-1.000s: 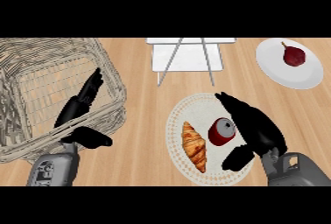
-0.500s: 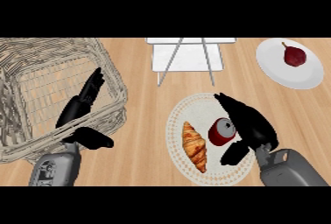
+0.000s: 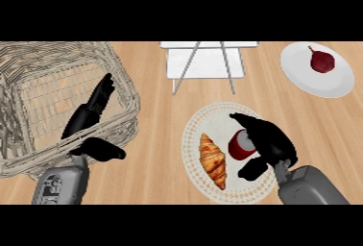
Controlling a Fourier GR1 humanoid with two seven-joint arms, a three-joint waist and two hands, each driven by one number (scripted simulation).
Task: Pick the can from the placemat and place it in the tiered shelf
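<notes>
Can: the red can (image 3: 239,145) with a pale lid stands upright on the round, pale placemat (image 3: 205,122), right of its middle; its long axis runs up from the counter.
Right hand: the right hand (image 3: 269,141) is on the can's right side, touching it, fingers arched over the top and thumb low at the near side; the fingers curl partway round the can, but whether they have closed on it I cannot tell.
Left hand: the left hand (image 3: 89,113) rests with straight fingers over the near rim of the wicker basket (image 3: 42,62), holding nothing, well apart from the can.
Croissant: a croissant (image 3: 212,161) lies just left of the can on the same placemat, lengthwise toward the robot.
Shelf: the white tiered shelf (image 3: 205,60) stands beyond the placemat, up and slightly left of the can.
Other: a white plate (image 3: 301,77) with a dark red pear (image 3: 322,60) sits at the far right.
Key relation: the right hand is the nearer one by far; I judge the carry runs away from the robot toward the shelf.
</notes>
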